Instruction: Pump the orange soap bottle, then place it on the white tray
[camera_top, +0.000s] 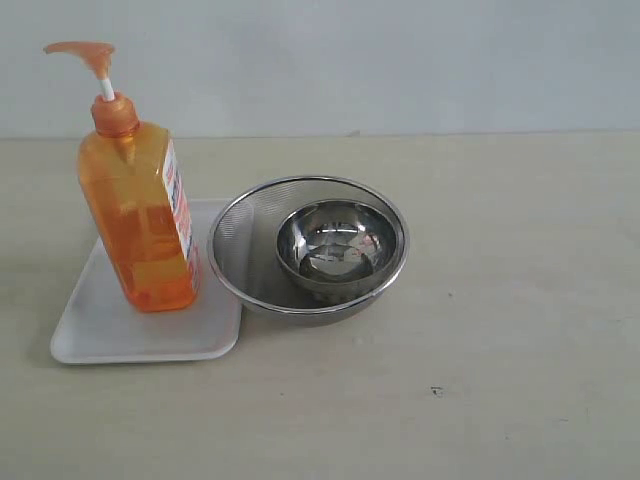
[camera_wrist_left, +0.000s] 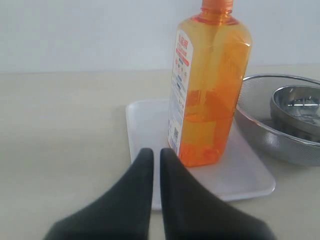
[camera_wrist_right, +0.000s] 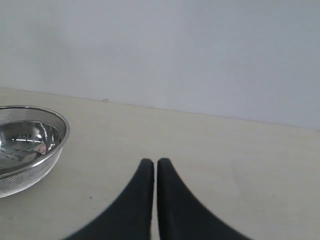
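Pale beige matte flat desk (camera_top: 500, 350), fills the lower part of the exterior view and meets a plain grey-white wall (camera_top: 400, 60) at the back. Surface smooth, faint scuffs, one small dark speck (camera_top: 436, 391) in the front right area.

Two things directly on the desk. Flat white rectangular tray with rounded corners and a low rim (camera_top: 100, 335), on the left, long side running front to back, lying flat. Round steel mesh bowl with a shiny rim (camera_top: 230, 270), near the middle, upright, just right of the tray. Its rim overlaps the tray's right edge in the exterior view; actual contact unclear. Right half of the desk bare apart from the speck.
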